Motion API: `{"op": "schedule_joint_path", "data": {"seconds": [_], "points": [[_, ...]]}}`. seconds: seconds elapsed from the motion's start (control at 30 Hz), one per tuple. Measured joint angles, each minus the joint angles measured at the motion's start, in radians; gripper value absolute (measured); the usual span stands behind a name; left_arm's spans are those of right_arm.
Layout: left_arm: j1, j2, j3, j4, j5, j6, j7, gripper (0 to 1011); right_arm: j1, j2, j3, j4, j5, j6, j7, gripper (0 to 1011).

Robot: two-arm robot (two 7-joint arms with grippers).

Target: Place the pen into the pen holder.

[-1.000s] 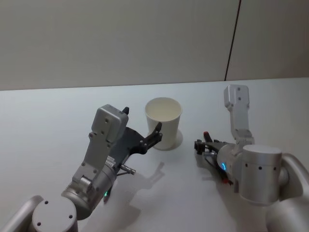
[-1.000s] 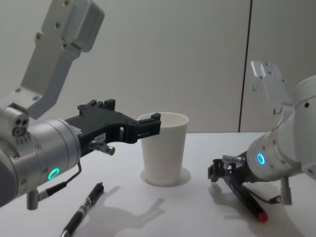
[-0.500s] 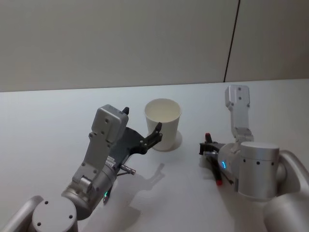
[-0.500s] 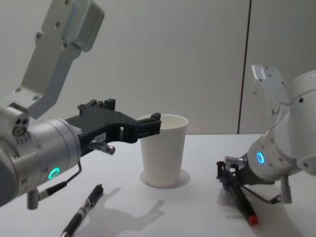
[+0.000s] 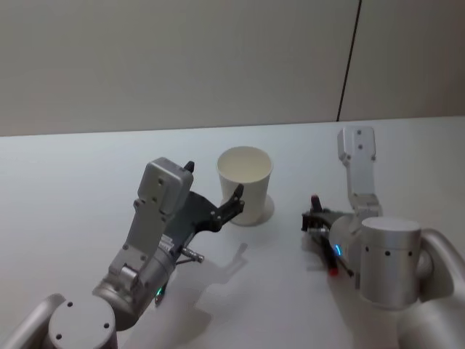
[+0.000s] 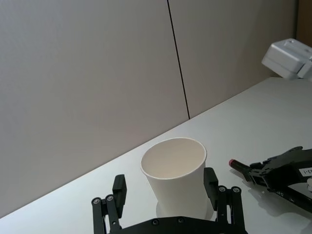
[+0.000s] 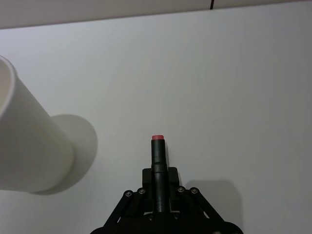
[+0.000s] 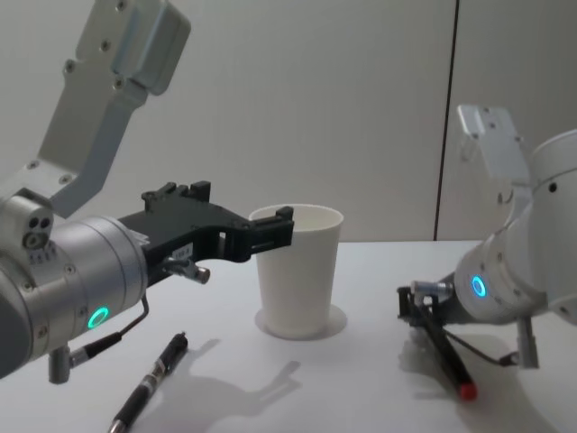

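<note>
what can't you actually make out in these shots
The black pen: chest view, its near end is cut off by the bottom edge.
The red-tipped pen: right wrist view, its rear barrel is hidden inside the right claw.
The floor of the pen holder: left wrist view, hidden by its own wall.
Whether the left claw touches the pen holder: left wrist view, too close to judge.

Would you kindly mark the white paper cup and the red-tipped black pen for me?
white paper cup (image 5: pixel 254 200), head view, on its outer wall.
red-tipped black pen (image 7: pixel 158 155), right wrist view, on its barrel.
</note>
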Motion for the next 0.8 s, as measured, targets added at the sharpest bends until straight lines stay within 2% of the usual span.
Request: {"op": "schedule_joint_path", "data": {"seconds": [0.43, 0.57, 0.6, 0.8], "points": [[0.000, 0.000, 0.000, 0.000, 0.000, 0.000, 0.000, 1009, -0.031, 0.019, -0.024, -0.072, -0.099, -0.110, 0.093, 172], [0.000, 0.000, 0.000, 0.000, 0.000, 0.000, 0.000, 1009, -0.045, 0.031, -0.032, -0.099, -0.139, -0.173, 0.148, 172], [0.000, 0.000, 0.000, 0.000, 0.000, 0.000, 0.000, 1009, -0.045, 0.031, -0.032, -0.099, -0.139, -0.173, 0.148, 172], [0.000, 0.000, 0.000, 0.000, 0.000, 0.000, 0.000, 1009, -0.058, 0.049, -0.041, -0.126, -0.185, -0.269, 0.230, 172]]}}
